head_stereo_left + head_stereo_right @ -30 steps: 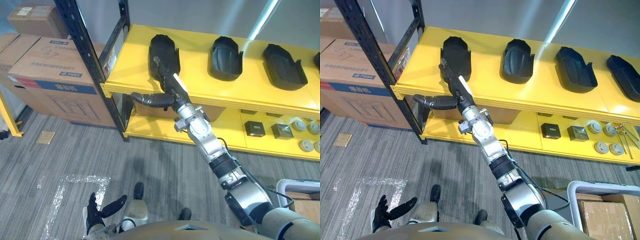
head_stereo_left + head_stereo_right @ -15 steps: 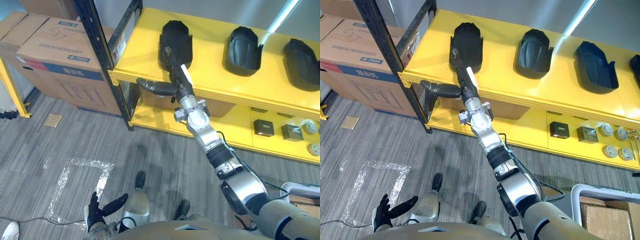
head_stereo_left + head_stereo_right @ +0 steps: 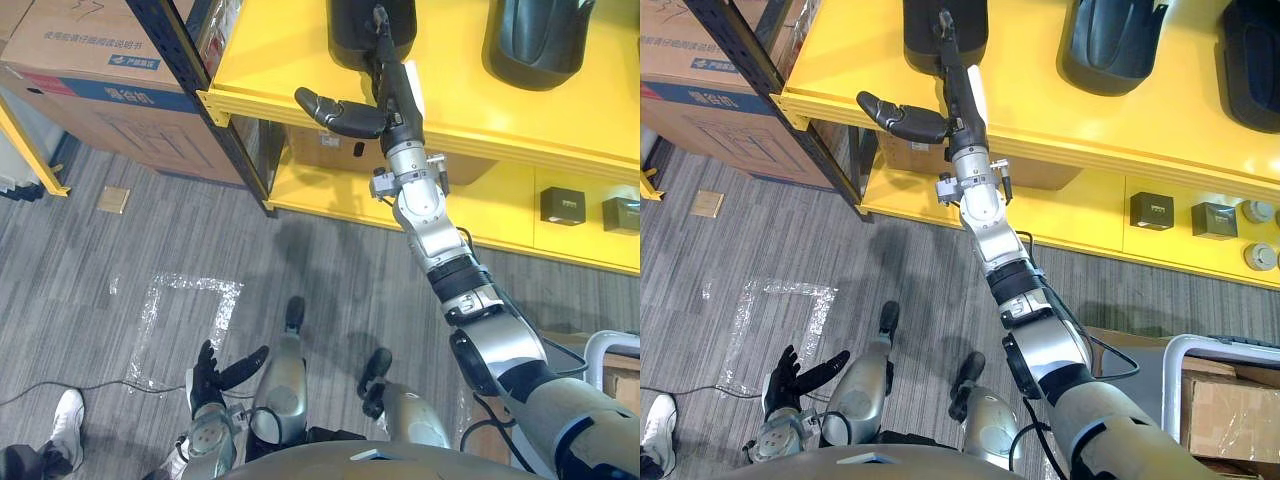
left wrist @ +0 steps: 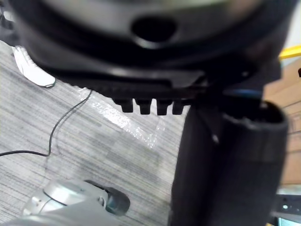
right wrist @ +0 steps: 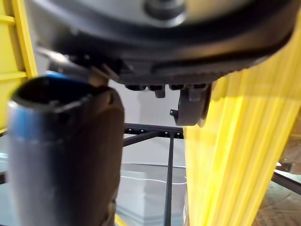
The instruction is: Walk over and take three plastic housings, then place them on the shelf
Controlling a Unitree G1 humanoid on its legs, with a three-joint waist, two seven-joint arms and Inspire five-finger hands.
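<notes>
Apparently at least four black housings (image 3: pixel 920 40) (image 3: pixel 1110 50) (image 3: pixel 1255 50) rest on one yellow shelf (image 3: pixel 1040 112).

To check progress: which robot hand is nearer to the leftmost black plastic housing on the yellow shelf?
Right. The right hand reaches up with straight fingers at the leftmost black plastic housing; the left hand hangs low, far below it.

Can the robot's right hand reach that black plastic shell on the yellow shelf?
Probably yes: the right hand has its straight fingers over the black plastic housing on the yellow shelf, thumb spread wide, with nothing between them.
</notes>
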